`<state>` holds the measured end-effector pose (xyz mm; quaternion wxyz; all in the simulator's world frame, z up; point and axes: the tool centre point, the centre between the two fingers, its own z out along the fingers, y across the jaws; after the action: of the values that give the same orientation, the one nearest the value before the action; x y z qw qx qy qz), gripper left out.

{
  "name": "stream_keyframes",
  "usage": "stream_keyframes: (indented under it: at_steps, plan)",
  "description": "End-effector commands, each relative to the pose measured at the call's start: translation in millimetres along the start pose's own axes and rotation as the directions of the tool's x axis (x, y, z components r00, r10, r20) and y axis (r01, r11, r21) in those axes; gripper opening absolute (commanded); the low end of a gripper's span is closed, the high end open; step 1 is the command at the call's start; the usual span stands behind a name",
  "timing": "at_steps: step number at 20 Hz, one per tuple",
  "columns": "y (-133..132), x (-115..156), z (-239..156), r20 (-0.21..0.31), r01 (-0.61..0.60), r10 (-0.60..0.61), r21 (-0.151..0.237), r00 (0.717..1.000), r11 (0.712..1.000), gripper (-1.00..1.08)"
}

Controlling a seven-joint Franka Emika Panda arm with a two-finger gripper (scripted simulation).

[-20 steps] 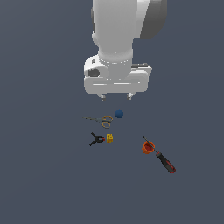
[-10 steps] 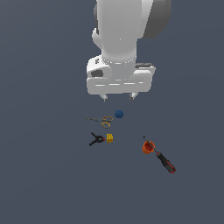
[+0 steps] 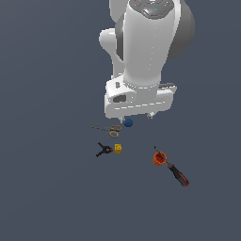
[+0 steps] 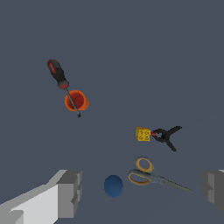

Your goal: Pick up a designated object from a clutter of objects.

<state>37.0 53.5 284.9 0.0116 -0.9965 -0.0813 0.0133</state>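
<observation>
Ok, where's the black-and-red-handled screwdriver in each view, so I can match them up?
Exterior view: the black-and-red-handled screwdriver lies toward the exterior view's right, apart from the main clutter.
Wrist view: it lies far from the jaws.
Shared landmark: the small orange cup, which its thin shaft crosses.

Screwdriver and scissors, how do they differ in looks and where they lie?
The screwdriver has one thick black handle marked red and a thin dark shaft; the scissors have two yellow loop handles and grey blades. The screwdriver's shaft crosses the orange cup; the scissors touch nothing and lie beside the blue ball. In the wrist view the scissors lie between the pincer's fingers; the screwdriver lies farther off. Only the scissors lie flat.
</observation>
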Motion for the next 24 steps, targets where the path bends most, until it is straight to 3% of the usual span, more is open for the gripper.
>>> stream_keyframes:
  at_steps: [1,9,16,24]
  plan:
    - [-10.3,13.8,12.4,0.001,0.053,-0.053,-0.008,0.999,0.999,1.00]
    - [-56.4,62.9,67.7,0.002,0.261,-0.261,-0.031,0.965,0.965,1.00]
    - [-101.5,95.0,122.0,0.000,0.426,-0.426,-0.037,0.905,0.904,1.00]
    - [-136.8,111.9,165.3,-0.004,0.536,-0.537,-0.036,0.844,0.843,1.00]
